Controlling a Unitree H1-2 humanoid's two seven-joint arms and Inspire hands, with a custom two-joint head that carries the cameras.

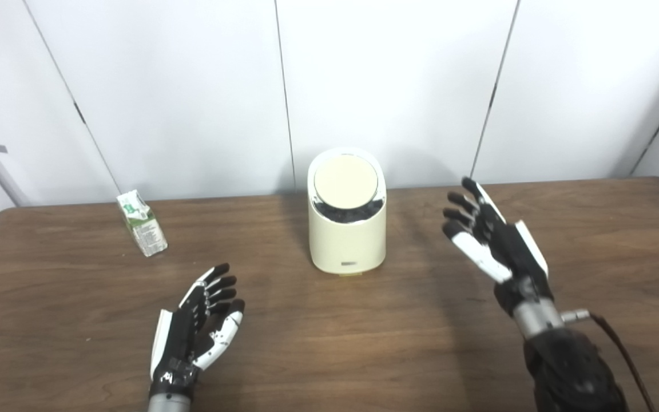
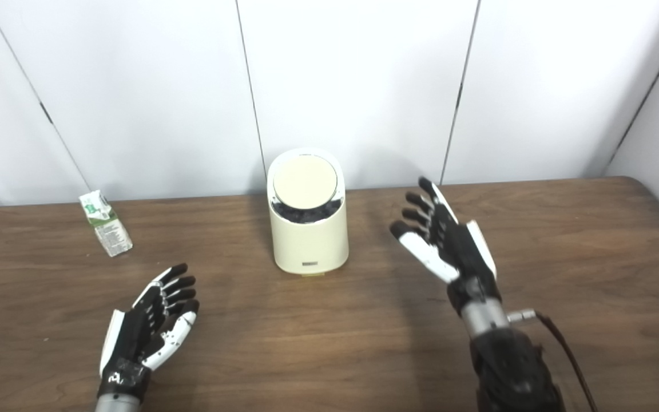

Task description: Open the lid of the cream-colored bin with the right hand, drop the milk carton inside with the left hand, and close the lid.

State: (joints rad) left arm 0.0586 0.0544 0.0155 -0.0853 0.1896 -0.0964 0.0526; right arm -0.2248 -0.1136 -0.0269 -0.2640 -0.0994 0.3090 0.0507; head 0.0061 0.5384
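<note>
Dark wood bench (image 1: 329, 343), white panel wall (image 1: 386, 86) behind. My left hand (image 1: 201, 326), right hand (image 1: 492, 240): fingers spread, empty.

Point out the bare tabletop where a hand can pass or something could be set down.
Widest bare stretch: right of the right hand, out to the table edge. Also clear: the front strip between both hands, and between milk carton and cream bin. Tightest is the gap between the carton and the left hand.
</note>
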